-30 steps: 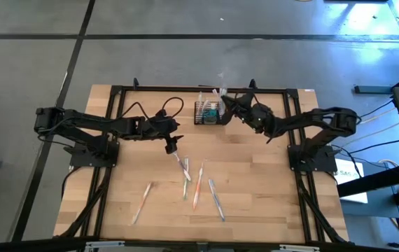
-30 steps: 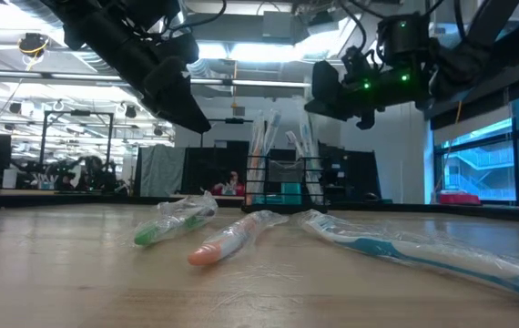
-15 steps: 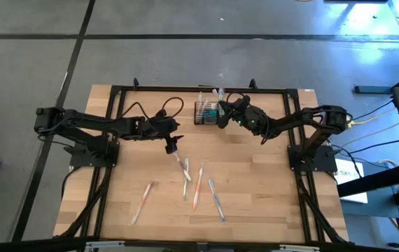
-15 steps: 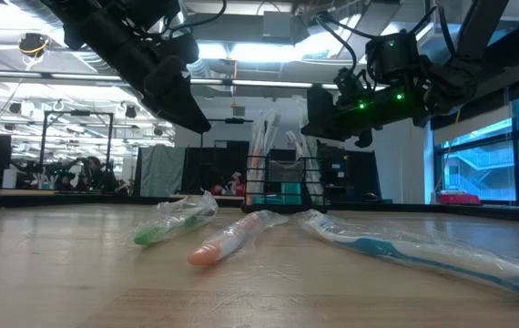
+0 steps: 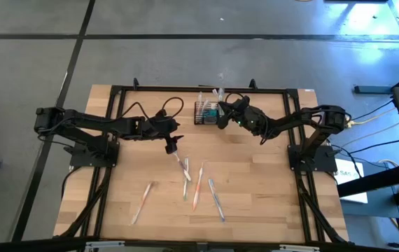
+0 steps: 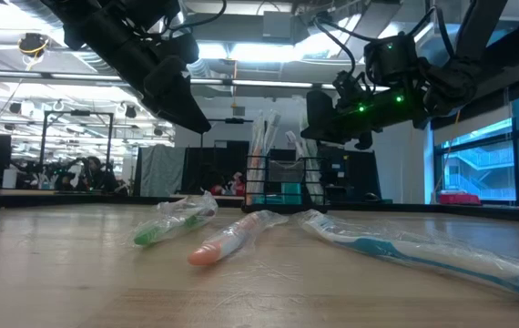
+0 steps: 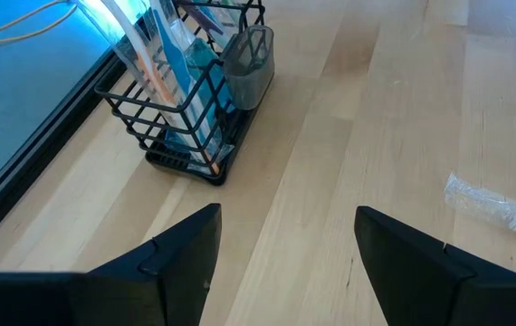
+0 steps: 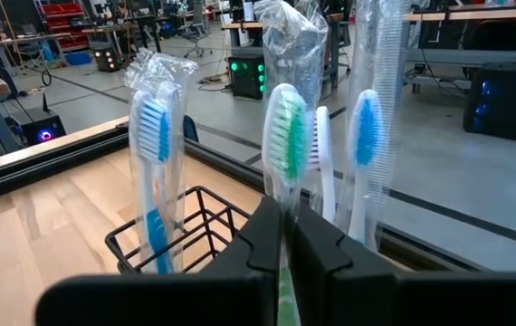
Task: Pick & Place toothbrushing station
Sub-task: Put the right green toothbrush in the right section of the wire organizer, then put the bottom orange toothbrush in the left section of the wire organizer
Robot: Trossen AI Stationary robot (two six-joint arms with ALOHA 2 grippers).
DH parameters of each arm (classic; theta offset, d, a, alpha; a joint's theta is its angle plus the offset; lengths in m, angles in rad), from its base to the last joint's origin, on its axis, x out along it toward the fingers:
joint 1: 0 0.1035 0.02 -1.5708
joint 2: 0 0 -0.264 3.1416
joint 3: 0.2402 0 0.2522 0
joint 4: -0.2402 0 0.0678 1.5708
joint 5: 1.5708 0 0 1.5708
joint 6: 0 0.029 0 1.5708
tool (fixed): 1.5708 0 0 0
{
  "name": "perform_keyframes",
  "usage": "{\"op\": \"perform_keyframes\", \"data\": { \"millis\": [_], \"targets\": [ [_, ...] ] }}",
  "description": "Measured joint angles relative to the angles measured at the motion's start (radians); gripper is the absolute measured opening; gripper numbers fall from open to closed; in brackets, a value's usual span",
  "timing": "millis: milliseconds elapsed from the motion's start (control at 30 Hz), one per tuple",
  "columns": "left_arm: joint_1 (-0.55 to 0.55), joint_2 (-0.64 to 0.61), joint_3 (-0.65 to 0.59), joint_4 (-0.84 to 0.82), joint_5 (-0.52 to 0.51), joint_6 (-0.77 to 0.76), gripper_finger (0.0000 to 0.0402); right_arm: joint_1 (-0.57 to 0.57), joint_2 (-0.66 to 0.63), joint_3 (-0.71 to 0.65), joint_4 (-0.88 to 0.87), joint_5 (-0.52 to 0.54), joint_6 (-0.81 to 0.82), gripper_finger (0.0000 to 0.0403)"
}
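Five wrapped toothbrushes [image 5: 198, 187] are lying mid-table; one black wire caddy [image 5: 206, 112] is standing at the far edge. Right gripper [image 5: 222, 120] is pinching a green toothbrush [image 8: 285, 145] over it; left gripper [image 5: 172, 148] is hanging wide apart

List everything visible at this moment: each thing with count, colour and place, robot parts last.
Wire caddy: one, black, far edge of the table, near the middle.
Wrapped toothbrushes in the caddy: several, blue and green heads, upright.
Wrapped toothbrushes lying loose: about five, pastel, on the near half of the table.
Table: one, light wood.
Left gripper: jaws open, above the table's middle, holding nothing.
Right gripper: jaws shut on a green-headed wrapped toothbrush, beside the caddy.
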Motion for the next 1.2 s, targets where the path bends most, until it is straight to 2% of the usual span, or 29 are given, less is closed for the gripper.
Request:
{"op": "perform_keyframes", "data": {
  "millis": [167, 533, 667, 867, 1033, 1200],
  "targets": [
    [0.0, 0.0, 0.0, 0.0, 0.0, 0.0, 0.0251, 0.0, 0.0, 0.0, 0.0, 0.0, 0.0, 0.0037],
    [0.0, 0.0, 0.0, -0.003, 0.0, 0.0, 0.0251, 0.002, -0.007, 0.0, -0.001, 0.003, -0.031, 0.0168],
    [0.0, 0.0, 0.0, -0.011, 0.0, 0.0, 0.0251, 0.01, -0.024, 0.0, -0.001, 0.003, -0.062, 0.0202],
    [0.0, 0.0, 0.0, -0.015, 0.0, 0.0, 0.0251, 0.018, -0.052, 0.0, -0.027, 0.005, -0.081, 0.022],
    [0.0, 0.0, 0.0, -0.015, 0.0, 0.0, 0.0251, 0.018, -0.094, 0.0, -0.159, 0.053, -0.04, 0.0222],
    [0.0, 0.0, 0.0, -0.015, 0.0, 0.0, 0.0251, 0.019, -0.131, 0.0, -0.217, 0.033, 0.002, 0.0222]
  ]
}}
